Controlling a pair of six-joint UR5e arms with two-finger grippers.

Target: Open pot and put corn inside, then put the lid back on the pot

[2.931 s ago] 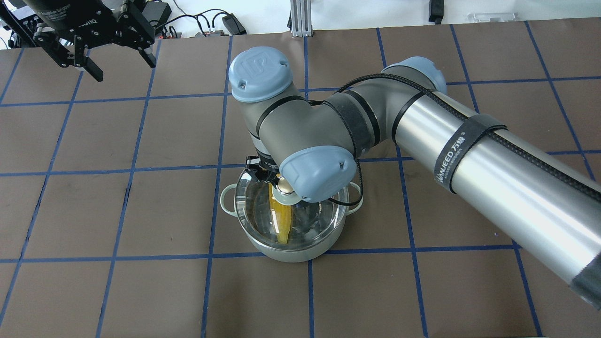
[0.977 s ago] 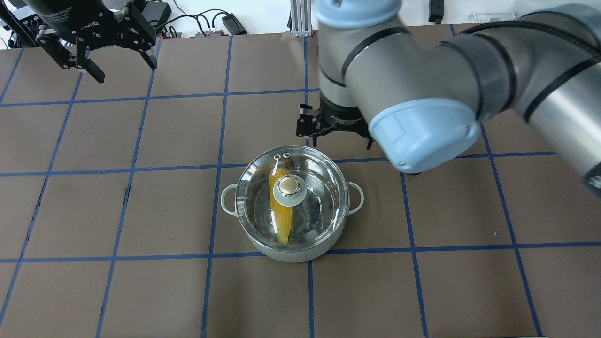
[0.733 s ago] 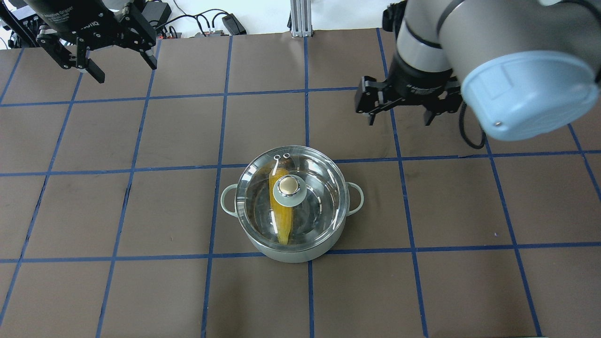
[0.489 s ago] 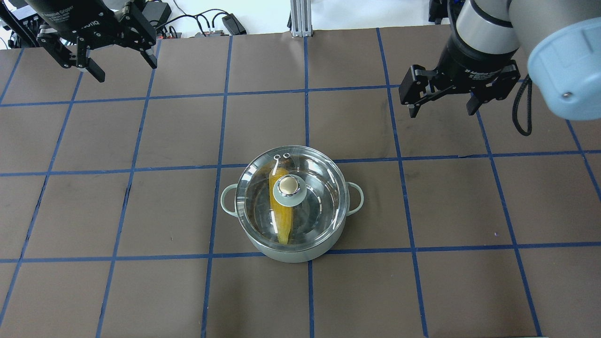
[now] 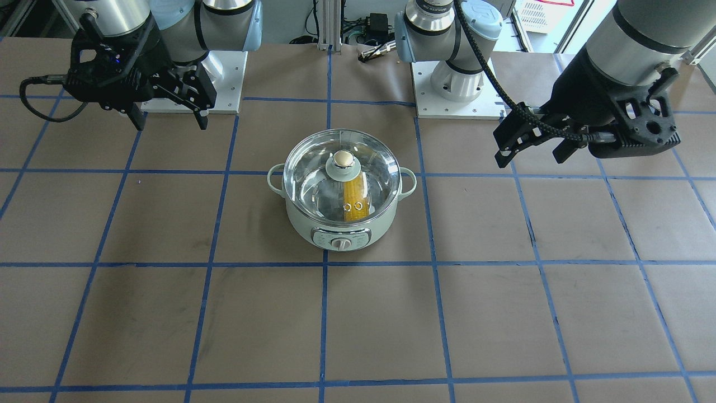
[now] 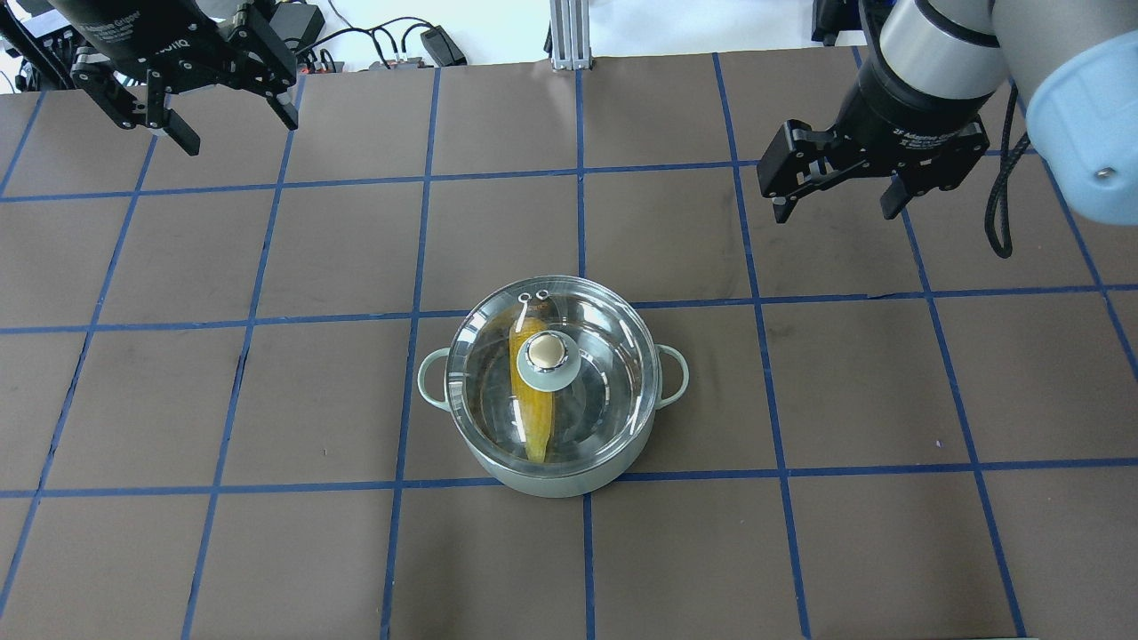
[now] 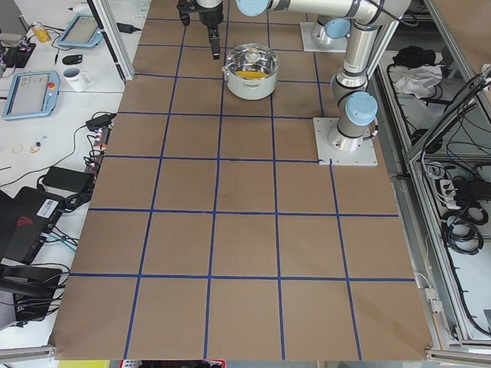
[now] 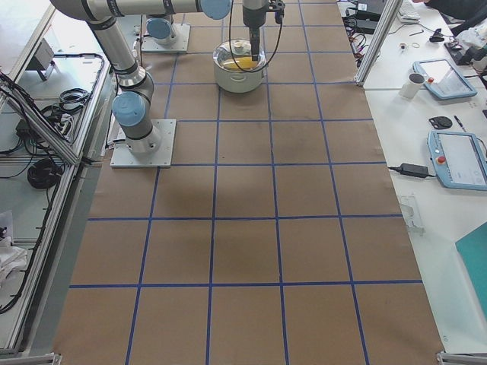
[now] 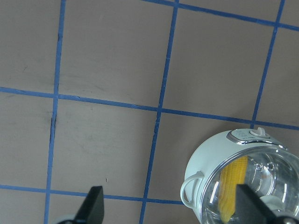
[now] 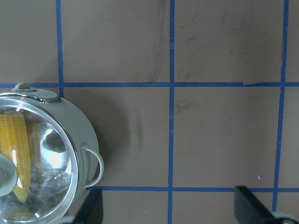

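Note:
The mint-green pot [image 6: 498, 467] stands at the table's middle, with its dial [image 5: 340, 243] facing away from the robot. The glass lid [image 6: 605, 338] sits on the pot, its gold-topped knob [image 6: 546, 354] upright. The yellow corn [image 6: 531, 418] lies inside under the lid, and shows in the front view [image 5: 354, 197] and both wrist views [image 9: 232, 186] [image 10: 17, 144]. My right gripper [image 6: 836, 203] is open and empty, high and far right of the pot. My left gripper [image 6: 233, 133] is open and empty, high at the far left.
The table is brown paper with a blue tape grid [image 6: 578, 222]. Both arm bases [image 5: 453, 84] stand at the robot's edge. Cables and power bricks [image 6: 427, 40] lie beyond the far edge. Side tables with tablets and a mug [image 8: 415, 84] stand beyond the far edge.
My right gripper let go of the lid knob, rose, and swung away to the far right. The lid stays on the pot. The left arm has not moved.

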